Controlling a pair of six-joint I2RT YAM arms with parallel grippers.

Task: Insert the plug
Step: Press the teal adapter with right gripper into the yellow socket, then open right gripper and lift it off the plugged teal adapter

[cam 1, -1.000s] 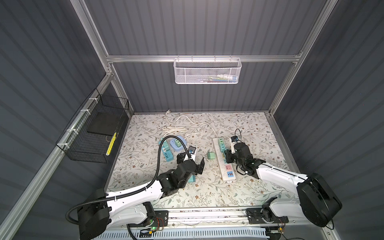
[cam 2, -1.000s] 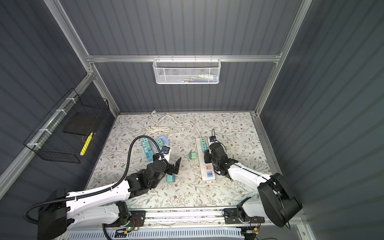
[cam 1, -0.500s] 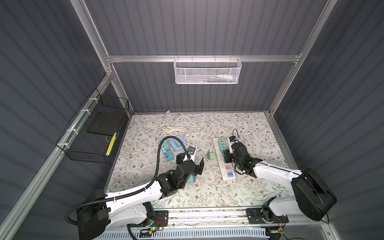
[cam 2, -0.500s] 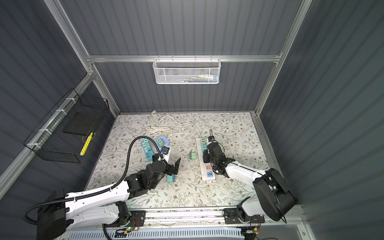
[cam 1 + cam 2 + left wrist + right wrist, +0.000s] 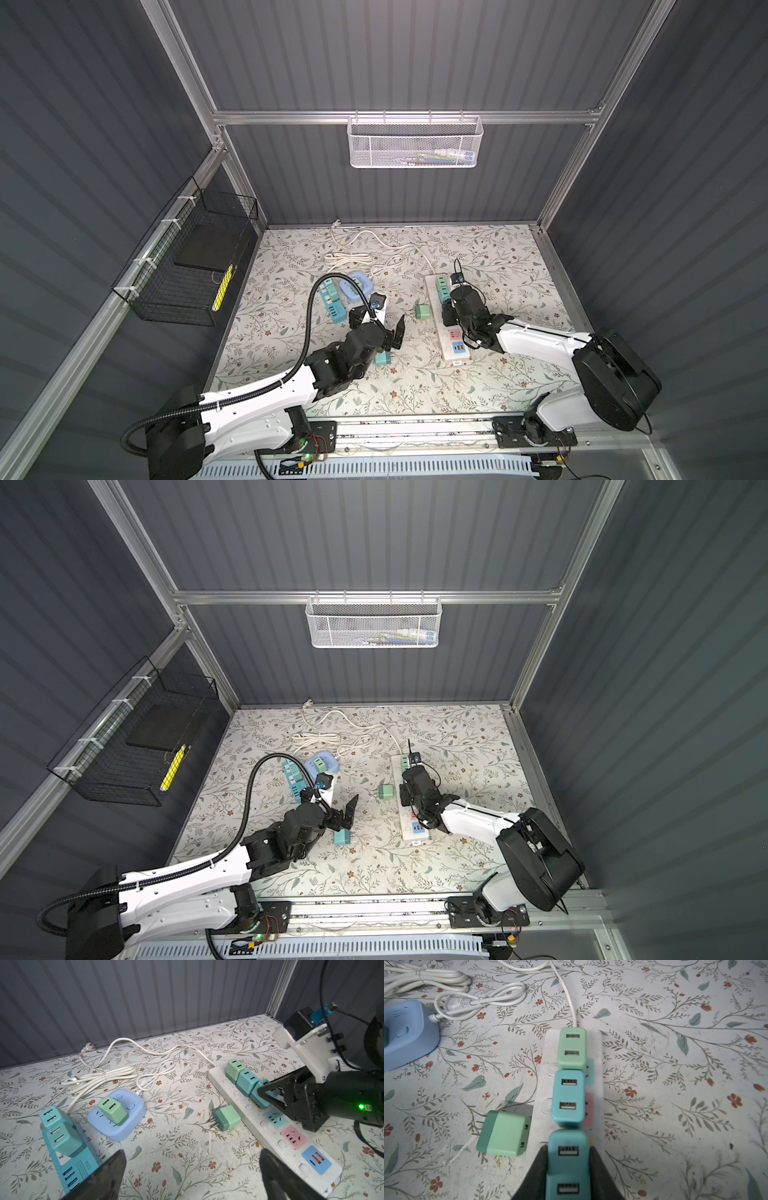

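Our right gripper (image 5: 569, 1149), clamped on the teal plug (image 5: 568, 1167), has shifted over the strip (image 5: 542, 1084) while the left gripper (image 5: 192, 1155) gapes empty; tilted, we'd jam the 12 o'clock charger (image 5: 568, 1097).

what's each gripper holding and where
The right gripper grips the teal charger plug by its two sides, at the white power strip. The left gripper is open, holding nothing.

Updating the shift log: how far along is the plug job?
Done: green adapter and teal adapter sit in the white strip. In hand: right gripper shut on a third adapter at the next socket; seating unclear. Remaining: loose green adapter lies beside the strip; left gripper open, empty.
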